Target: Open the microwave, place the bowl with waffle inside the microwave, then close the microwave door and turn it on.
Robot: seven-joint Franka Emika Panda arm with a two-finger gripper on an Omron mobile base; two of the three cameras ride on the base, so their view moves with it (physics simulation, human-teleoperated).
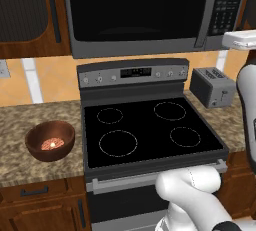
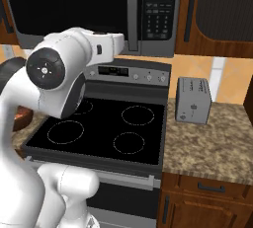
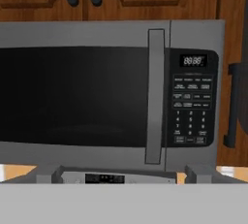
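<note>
pincer [image 3: 124, 177] open, facing closed microwave door [image 3: 77, 97], apart.

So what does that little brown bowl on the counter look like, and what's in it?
The small round dark-brown wooden-looking bowl sits upright on the speckled stone counter, left of the black glass-topped stove and apart from it. It looks smooth and deep, with a thick rounded rim. Inside, at the bottom, lies the small round tan-orange gridded waffle, flat and much smaller than the bowl. Nothing else touches the bowl.
</note>
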